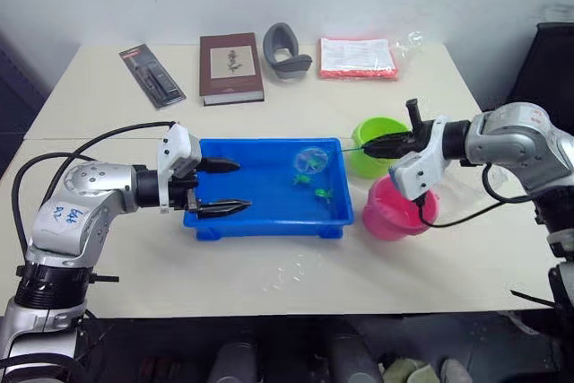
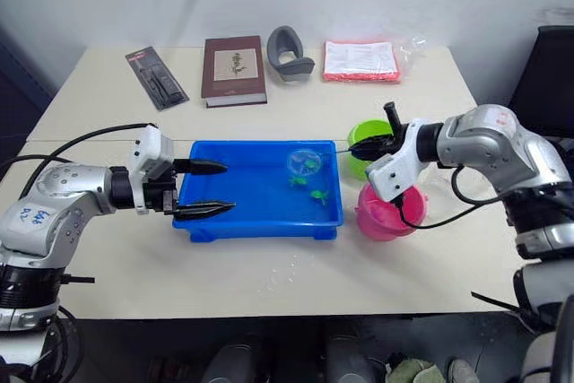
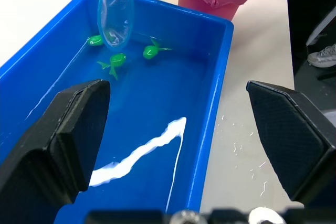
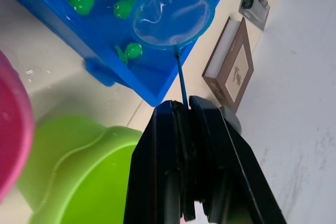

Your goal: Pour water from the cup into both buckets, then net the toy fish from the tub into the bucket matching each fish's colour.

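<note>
Right gripper (image 4: 184, 109) pinches the net (image 4: 172, 16) handle, hoop over three green fish (image 3: 116, 60) in the blue tub (image 1: 269, 219); left gripper (image 1: 226, 187) spread at tub's end. Netting step: dip, scoop one, carry to lime bucket (image 1: 375, 136).

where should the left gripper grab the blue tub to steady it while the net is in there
Probably the tub's near rim wall at its left end. The open left gripper already points along that end, one finger over the water, one by the front edge. Close across that upright wall from above, well away from the net and green fish at the far end.
</note>
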Robot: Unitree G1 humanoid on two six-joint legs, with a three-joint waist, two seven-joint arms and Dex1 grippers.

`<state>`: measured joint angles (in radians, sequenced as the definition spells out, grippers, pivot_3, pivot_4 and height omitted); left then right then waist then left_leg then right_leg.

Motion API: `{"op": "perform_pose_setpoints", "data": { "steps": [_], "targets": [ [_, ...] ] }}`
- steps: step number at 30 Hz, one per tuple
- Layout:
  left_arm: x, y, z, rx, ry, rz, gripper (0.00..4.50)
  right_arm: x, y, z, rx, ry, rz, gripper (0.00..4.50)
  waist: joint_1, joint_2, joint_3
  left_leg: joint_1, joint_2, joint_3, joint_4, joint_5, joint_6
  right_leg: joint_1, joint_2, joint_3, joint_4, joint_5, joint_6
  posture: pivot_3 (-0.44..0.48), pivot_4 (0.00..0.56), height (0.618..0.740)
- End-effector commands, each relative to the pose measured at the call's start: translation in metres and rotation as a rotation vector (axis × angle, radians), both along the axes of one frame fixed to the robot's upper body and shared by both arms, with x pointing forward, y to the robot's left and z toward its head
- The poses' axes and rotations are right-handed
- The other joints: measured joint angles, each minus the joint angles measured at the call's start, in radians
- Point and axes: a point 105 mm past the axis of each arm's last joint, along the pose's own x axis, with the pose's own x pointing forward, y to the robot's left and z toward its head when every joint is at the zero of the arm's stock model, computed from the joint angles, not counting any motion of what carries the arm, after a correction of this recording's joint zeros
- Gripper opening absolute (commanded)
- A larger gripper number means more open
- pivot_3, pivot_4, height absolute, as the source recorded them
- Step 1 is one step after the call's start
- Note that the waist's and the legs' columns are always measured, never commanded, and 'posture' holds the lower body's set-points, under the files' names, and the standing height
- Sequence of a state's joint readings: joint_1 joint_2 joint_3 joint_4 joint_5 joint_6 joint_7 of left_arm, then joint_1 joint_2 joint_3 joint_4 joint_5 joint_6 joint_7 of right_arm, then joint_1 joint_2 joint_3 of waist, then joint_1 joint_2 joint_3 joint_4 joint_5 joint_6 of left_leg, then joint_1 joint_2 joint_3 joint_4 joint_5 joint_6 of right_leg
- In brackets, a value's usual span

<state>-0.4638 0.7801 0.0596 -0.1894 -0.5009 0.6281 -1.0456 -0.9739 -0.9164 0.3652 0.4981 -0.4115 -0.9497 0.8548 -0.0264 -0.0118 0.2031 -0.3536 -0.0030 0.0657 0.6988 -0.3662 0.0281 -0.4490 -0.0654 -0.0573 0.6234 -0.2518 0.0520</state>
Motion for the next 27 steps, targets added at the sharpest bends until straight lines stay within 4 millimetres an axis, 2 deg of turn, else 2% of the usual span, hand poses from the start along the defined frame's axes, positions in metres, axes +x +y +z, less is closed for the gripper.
{"op": "perform_pose_setpoints", "data": {
  "steps": [1,10,16,22,27],
  "targets": [
    [-0.006,0.003,0.016,-0.011,-0.057,0.009,4.47,0.004,-0.005,-0.005,-0.066,-0.022,0.025,0.00,-0.001,0.000,0.000,0.000,0.000,0.000,0.000,0.000,0.000,0.000,0.000,0.000,0.000,0.000,0.000,0.000,0.150,0.740],
    [-0.006,0.003,0.020,-0.019,-0.067,0.014,4.47,-0.005,-0.004,-0.017,-0.100,0.001,0.090,0.00,-0.001,0.000,0.000,0.000,0.000,0.000,0.000,0.000,-0.001,0.000,0.000,0.000,0.002,0.000,0.000,0.000,0.150,0.740],
    [-0.004,0.000,0.020,-0.017,-0.069,-0.008,4.47,-0.015,0.005,-0.019,0.019,0.096,0.076,0.00,-0.001,0.000,0.000,0.000,0.000,0.000,0.001,0.000,-0.001,0.000,0.000,0.000,0.003,0.000,0.000,0.000,0.150,0.740],
    [-0.002,-0.002,0.021,-0.013,-0.075,-0.021,4.47,-0.011,-0.007,-0.012,-0.008,0.090,0.005,0.00,-0.001,0.000,0.000,0.001,0.000,0.000,0.001,0.000,-0.001,0.000,0.000,0.000,0.003,0.000,0.000,0.000,0.150,0.740],
    [-0.002,-0.002,0.021,-0.009,-0.077,-0.024,4.47,-0.014,-0.016,-0.023,-0.102,0.106,0.000,0.00,-0.001,0.000,0.000,0.001,0.000,0.000,0.001,0.000,-0.001,0.000,0.000,0.000,0.002,0.000,0.000,0.000,0.150,0.740]
  ]
}}
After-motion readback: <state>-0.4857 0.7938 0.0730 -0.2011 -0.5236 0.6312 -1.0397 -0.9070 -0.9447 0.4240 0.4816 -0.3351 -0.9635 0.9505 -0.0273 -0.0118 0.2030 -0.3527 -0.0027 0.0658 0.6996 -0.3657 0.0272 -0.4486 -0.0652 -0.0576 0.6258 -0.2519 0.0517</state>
